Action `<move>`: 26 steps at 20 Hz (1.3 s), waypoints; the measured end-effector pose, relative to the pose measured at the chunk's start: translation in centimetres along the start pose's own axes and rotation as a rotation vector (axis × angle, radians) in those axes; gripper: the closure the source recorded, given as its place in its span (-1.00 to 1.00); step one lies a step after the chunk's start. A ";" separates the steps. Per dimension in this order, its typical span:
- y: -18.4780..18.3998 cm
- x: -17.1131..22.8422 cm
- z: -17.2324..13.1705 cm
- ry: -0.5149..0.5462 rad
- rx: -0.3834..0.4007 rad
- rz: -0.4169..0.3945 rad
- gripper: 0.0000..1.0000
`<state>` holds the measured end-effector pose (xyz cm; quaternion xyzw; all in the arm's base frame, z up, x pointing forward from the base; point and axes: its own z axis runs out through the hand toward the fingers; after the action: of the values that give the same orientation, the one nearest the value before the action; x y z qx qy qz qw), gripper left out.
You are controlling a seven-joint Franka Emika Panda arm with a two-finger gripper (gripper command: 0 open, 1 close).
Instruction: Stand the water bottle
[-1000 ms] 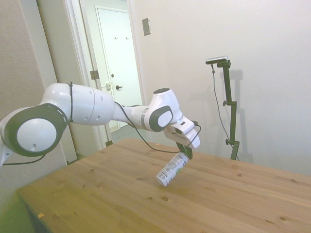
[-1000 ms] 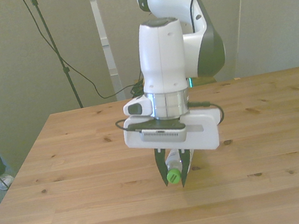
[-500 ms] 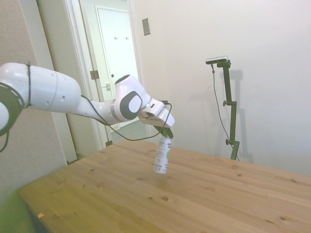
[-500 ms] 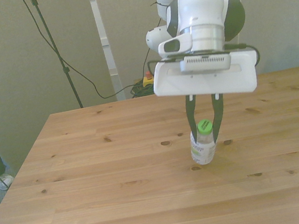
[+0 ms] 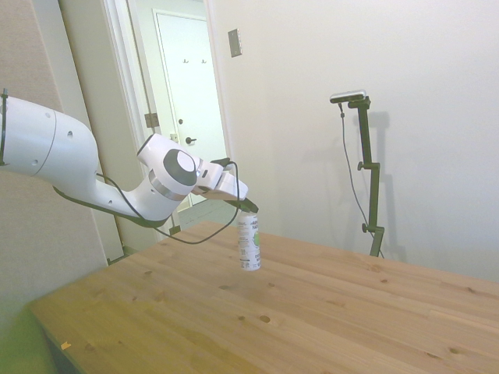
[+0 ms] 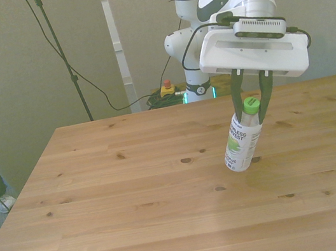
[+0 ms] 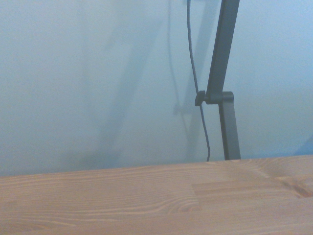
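Claw (image 6: pixel 253 106): I see it clenched on the bottle (image 6: pixel 243 140) at the green cap.
Bottle axis: almost upright, base low over the table (image 6: pixel 102 194).

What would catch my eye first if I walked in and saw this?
Probably the big white robot arm reaching over the wooden table, since little else is on it. Its gripper pinches the green cap of a small water bottle, jaws closed on either side of the neck. The bottle is nearly upright, leaning slightly in the front view, toward the front view's right side of the table, its base at or just above the wood.
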<state>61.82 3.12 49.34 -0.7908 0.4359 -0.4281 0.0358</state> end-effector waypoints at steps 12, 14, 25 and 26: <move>-3.3 -1.4 0.0 0.085 0.114 0.018 1.00; -3.3 -1.3 0.9 0.099 0.113 0.025 1.00; -3.4 -2.4 6.6 0.101 0.125 0.036 1.00; -3.2 -2.6 7.1 0.100 0.123 0.035 1.00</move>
<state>68.30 4.78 44.57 -0.7569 0.4239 -0.4924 0.0701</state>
